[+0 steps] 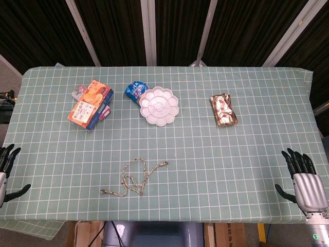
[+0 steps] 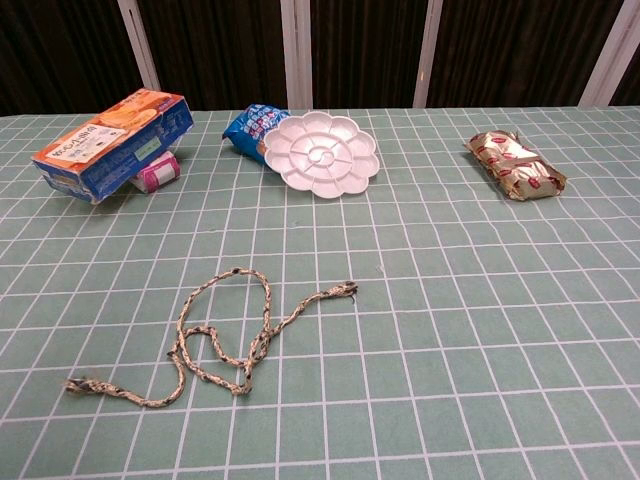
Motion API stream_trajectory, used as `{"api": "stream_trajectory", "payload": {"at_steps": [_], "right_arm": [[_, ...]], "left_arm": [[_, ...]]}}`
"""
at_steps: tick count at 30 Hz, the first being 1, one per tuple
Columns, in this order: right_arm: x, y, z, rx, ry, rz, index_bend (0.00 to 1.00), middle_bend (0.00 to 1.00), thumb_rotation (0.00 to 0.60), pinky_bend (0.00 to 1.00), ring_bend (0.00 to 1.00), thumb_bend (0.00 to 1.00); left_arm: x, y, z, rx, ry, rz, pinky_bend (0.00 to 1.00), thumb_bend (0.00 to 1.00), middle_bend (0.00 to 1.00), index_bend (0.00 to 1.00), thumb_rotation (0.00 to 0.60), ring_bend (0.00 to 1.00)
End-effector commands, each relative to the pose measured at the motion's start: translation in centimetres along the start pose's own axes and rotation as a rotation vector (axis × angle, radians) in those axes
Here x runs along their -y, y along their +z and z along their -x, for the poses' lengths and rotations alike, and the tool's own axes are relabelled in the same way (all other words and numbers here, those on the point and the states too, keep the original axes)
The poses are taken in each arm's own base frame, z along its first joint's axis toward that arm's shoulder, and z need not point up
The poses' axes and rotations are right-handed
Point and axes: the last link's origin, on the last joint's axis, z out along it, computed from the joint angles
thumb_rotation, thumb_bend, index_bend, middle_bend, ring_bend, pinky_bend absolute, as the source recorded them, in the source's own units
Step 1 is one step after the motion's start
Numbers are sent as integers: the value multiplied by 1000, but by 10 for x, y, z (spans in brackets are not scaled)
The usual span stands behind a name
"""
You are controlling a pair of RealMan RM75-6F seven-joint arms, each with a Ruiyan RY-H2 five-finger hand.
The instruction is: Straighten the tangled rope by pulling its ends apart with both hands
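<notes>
A thin speckled beige rope [image 1: 134,177] lies looped and tangled on the green checked tablecloth near the front middle. One end points right [image 2: 345,290], the other trails to the front left [image 2: 78,384]. My left hand [image 1: 6,170] hovers at the table's left edge with fingers spread, holding nothing. My right hand [image 1: 304,177] sits at the right edge, fingers apart and empty. Both hands are far from the rope and appear only in the head view.
An orange and blue box [image 1: 91,103] lies at the back left over a small pink item [image 2: 156,172]. A white flower-shaped palette [image 1: 159,105] sits mid-back beside a blue packet [image 1: 134,90]. A gold and red wrapped packet [image 1: 223,109] lies at the back right.
</notes>
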Motion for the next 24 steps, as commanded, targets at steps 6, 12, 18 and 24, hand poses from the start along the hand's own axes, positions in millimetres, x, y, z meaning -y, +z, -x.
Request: {"api": "stream_trajectory", "payload": {"at_steps": [6, 12, 18, 24], "right_arm": [[1, 0, 0, -2, 3, -2, 0, 0, 600, 0, 0, 265], [10, 1, -1, -12, 35, -47, 0, 0, 600, 0, 0, 266], [32, 9, 4, 29, 129, -122, 0, 0, 600, 0, 0, 265], [68, 33, 8, 98, 226, -222, 133, 0, 600, 0, 0, 255]], "left_arm": [[0, 0, 0, 0, -1, -1, 0, 9, 0, 19, 600, 0], [1, -1, -2, -5, -1, -1, 0, 9, 0, 19, 600, 0], [1, 0, -1, -4, -3, -1, 0, 9, 0, 19, 600, 0], [1, 0, -2, -8, 0, -3, 0, 9, 0, 19, 600, 0]]}}
